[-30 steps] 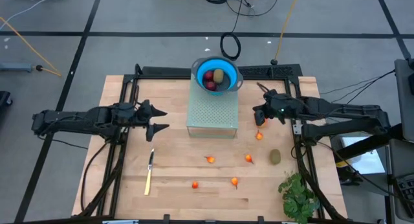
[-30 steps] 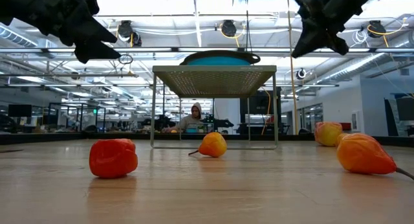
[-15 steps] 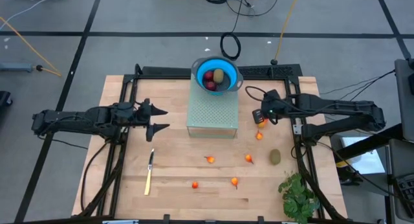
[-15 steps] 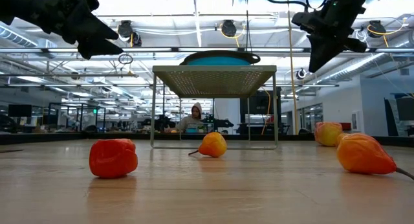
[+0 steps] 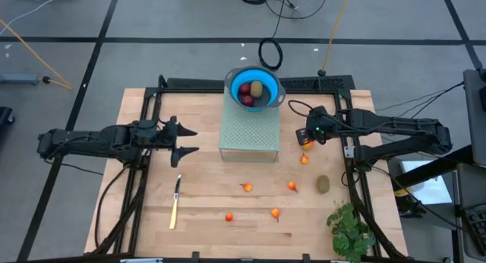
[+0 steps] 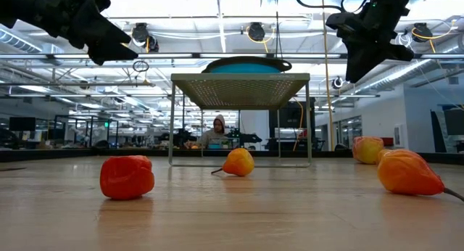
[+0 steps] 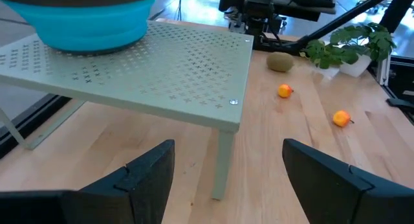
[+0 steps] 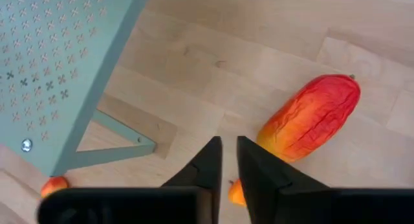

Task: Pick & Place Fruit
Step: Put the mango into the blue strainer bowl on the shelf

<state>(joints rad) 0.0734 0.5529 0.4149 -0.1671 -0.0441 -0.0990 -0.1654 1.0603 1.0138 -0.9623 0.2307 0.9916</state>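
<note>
Small orange fruit pieces (image 5: 292, 186) lie scattered on the wooden table, with a brownish-olive oval (image 5: 323, 184) near the right edge. A longer red-and-yellow piece (image 8: 310, 117) lies on the table beside the perforated stand (image 5: 249, 134). A blue bowl (image 5: 231, 80) on that stand holds dark red round pieces and an olive oval. My right gripper (image 8: 228, 153) hangs above the table just beside the red-and-yellow piece, pointing steeply down, fingers a narrow gap apart, empty. My left gripper (image 5: 192, 141) waits open left of the stand.
A yellow-handled knife (image 5: 175, 202) lies on the table's near left. A leafy green plant (image 5: 351, 229) stands at the near right corner. The stand's leg (image 8: 123, 146) is close to my right gripper. Bare wood stretches between the scattered pieces.
My right gripper has tipped from a slant to pointing steeply down and has shifted slightly away from the stand, over the red-and-yellow piece. The fruit has not moved.
</note>
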